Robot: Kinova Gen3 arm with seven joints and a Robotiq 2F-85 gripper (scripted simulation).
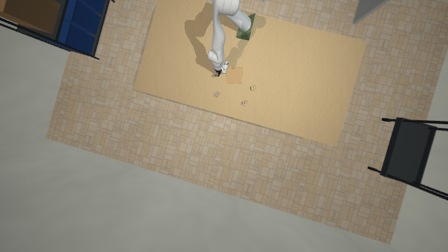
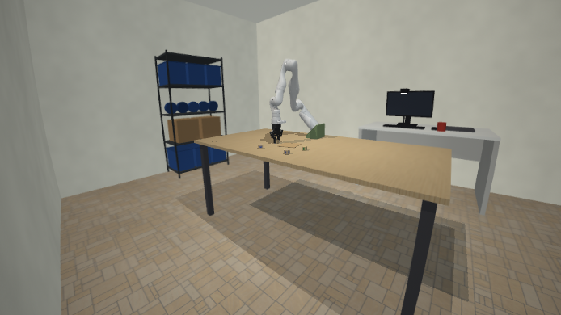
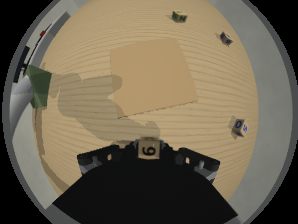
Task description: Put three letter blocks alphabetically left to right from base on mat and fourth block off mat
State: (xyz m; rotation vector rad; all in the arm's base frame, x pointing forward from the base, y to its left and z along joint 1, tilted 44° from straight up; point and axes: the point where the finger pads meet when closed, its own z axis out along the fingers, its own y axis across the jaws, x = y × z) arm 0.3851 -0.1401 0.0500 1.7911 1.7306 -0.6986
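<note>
My gripper (image 3: 149, 145) is low over the table, just left of the tan mat (image 1: 234, 75), which also shows in the wrist view (image 3: 153, 76). A small block (image 3: 147, 148) with a mark like a 6 on top sits between the fingers. The fingers are closed on its sides, gripping it. In the overhead view the gripper (image 1: 217, 73) hides this block. Three other small blocks lie on the table off the mat: one (image 1: 216, 94), a second (image 1: 244, 103), a third (image 1: 252, 88). Their top marks are too small to read.
The arm's green base wedge (image 1: 246, 28) stands at the table's far edge behind the mat. The table's front edge runs close in front of the three loose blocks. A shelf rack (image 2: 190, 109) and a desk (image 2: 430, 133) stand away from the table.
</note>
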